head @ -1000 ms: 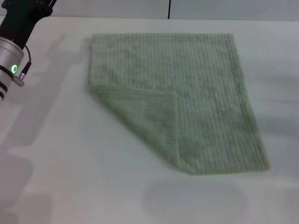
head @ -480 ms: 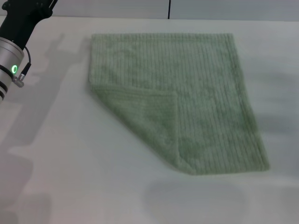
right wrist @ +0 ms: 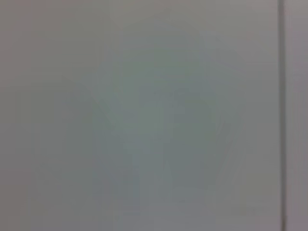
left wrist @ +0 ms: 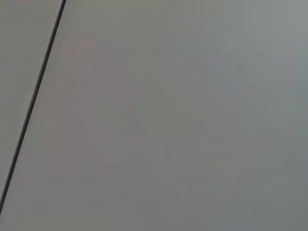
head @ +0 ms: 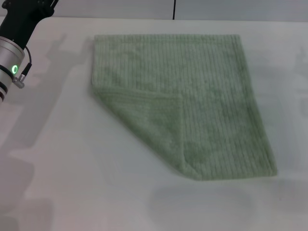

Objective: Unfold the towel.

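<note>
Only the head view shows the towel (head: 192,96). It lies flat on the white surface (head: 72,168), nearer the far edge than the near one and a little toward the right side. Its far hem runs just beside and roughly parallel to the surface's far edge. Its near left corner is folded over onto the cloth, making a triangular flap (head: 151,122) whose hemmed edges meet near the towel's middle; the fold line slants from the left edge down to the near edge. The other three corners lie open and flat.

The same view catches the left arm (head: 14,38) at the far left corner of the surface, a dark sleeve over a silver ring with a green light. It stands well apart from the towel. Its hand is cut off by the picture's edge, so whether that hand is spread or pressed together cannot be told. The right arm and its hand do not appear in the head view at all.

The left wrist view gives only a plain grey plane crossed by a thin dark line (left wrist: 33,101), with no towel and no fingers. The right wrist view is a blurred pale field with a faint seam (right wrist: 280,115) along one side; nothing else can be made out there.
</note>
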{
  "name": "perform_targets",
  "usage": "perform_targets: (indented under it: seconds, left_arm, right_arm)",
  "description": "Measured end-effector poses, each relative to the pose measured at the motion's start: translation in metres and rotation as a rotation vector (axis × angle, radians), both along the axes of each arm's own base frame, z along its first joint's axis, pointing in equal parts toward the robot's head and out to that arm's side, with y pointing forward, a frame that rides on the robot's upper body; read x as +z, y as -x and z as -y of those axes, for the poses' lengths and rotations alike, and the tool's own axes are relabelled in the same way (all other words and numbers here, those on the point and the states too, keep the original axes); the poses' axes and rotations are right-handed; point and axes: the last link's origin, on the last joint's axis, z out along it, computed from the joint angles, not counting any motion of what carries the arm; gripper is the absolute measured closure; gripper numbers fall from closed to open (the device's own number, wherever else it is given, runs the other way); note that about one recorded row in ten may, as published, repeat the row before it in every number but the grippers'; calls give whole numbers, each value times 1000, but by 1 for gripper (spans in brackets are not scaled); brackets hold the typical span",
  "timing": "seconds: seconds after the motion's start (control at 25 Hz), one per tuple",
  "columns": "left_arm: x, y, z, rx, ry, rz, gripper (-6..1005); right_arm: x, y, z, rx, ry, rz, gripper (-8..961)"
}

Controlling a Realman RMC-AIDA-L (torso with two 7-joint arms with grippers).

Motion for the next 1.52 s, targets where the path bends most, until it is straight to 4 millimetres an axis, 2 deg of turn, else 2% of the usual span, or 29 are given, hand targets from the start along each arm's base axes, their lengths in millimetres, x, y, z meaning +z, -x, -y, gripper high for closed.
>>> perform_targets:
  seconds: [0.24,0.32,0.52,1.04,1.44,1.52]
  left_arm:
    - [1,0,1,-1,-4,2,257]
    - [1,0,1,-1,-4,3,256]
    - [1,-1,0,-7,-6,2,256]
    - [5,-5,-4,-20,-12,-12,257]
    - [6,-6,-4,-28,-15,-15,256]
    - [6,-7,-4,-32,-16,-15,256]
  right_arm:
    - [5,15,-13,-74,141,27,769]
    - [7,28,-18,-109,234,44,844]
    - [11,46,-24,-162,398,28,954]
    - [28,71,-25,-251,716,-59,954]
    - [26,77,-27,-295,862,-54,955]
    - [22,79,-31,-334,948,-52,955]
